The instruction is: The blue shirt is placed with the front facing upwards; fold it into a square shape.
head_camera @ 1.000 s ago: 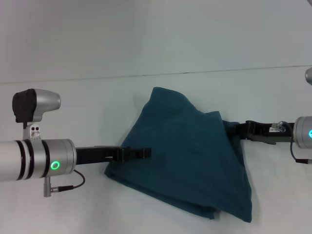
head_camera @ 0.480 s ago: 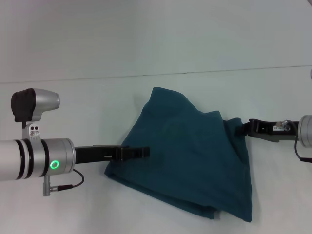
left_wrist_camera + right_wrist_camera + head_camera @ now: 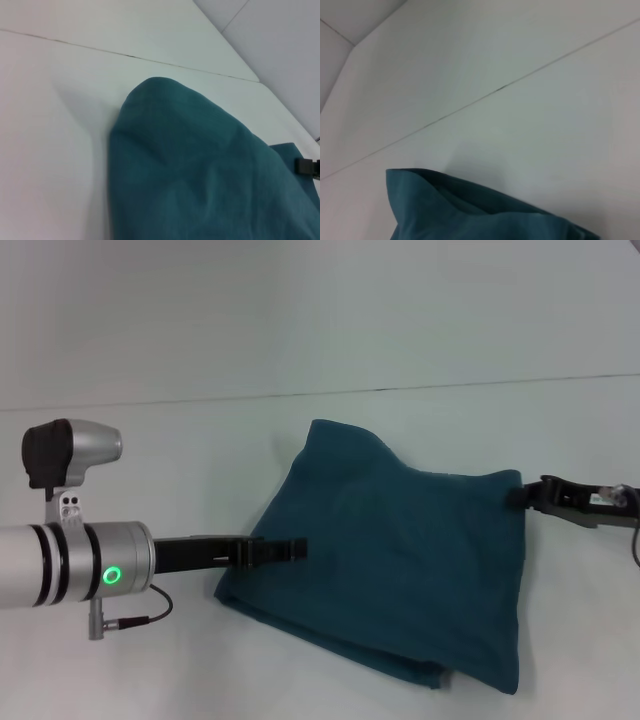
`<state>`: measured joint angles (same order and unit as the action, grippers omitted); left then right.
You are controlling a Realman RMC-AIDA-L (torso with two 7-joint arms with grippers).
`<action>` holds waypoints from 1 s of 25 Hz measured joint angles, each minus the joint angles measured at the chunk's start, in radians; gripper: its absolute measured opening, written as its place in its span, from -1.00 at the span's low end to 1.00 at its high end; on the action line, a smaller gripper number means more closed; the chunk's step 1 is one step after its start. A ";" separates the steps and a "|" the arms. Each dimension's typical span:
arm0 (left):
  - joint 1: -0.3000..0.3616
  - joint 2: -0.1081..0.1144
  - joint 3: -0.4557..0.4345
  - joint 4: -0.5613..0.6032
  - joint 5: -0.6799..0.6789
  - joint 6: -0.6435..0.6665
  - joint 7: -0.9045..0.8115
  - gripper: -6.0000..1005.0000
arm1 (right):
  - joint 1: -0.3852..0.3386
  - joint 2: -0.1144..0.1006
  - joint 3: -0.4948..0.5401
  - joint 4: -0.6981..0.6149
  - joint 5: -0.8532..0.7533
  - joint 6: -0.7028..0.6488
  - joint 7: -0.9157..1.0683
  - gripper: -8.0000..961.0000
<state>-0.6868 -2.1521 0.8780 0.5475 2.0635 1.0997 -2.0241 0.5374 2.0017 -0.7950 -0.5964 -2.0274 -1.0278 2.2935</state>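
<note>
The white tabletop point(image 3: 150, 460) is the biggest thing here. On it lies the blue shirt point(image 3: 390, 560), folded into a lumpy heap near the middle, not a neat square yet. No letters show on it.

The left tool point(image 3: 285, 550) sits at the shirt's left edge, pressed on the cloth. I cannot tell if it is open or closed.

The right tool point(image 3: 522, 497) is at the shirt's far right corner. It seems to pinch that corner, closed tight on it, and the cloth looks pulled flat toward it.

What could go wrong? If the right tool pulls too hard, the corner could slip out, or the whole shirt could slide and get messy.
</note>
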 joint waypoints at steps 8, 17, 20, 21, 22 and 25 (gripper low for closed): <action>-0.004 0.000 -0.007 0.000 0.000 -0.001 -0.001 0.62 | -0.059 0.011 0.039 -0.043 0.002 -0.043 -0.010 -0.93; -0.005 0.000 -0.008 0.000 0.000 -0.003 -0.001 0.62 | -0.078 0.012 0.057 -0.045 0.001 -0.043 -0.011 -0.92; -0.005 0.000 -0.008 0.000 0.000 -0.004 -0.001 0.62 | -0.077 0.012 0.058 -0.047 0.000 -0.042 -0.019 -0.92; -0.005 0.000 -0.008 0.000 0.000 -0.004 -0.001 0.62 | -0.077 0.012 0.061 -0.047 0.001 -0.042 -0.023 -0.92; -0.005 0.000 -0.008 0.000 0.000 -0.005 -0.001 0.62 | -0.077 0.011 0.065 -0.047 0.002 -0.042 -0.025 -0.92; -0.003 0.000 -0.009 0.000 0.000 -0.006 -0.001 0.62 | -0.079 0.006 0.098 -0.049 0.002 -0.060 -0.051 -0.87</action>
<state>-0.6894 -2.1522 0.8695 0.5478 2.0631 1.0941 -2.0248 0.4588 2.0074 -0.6970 -0.6454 -2.0256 -1.0878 2.2422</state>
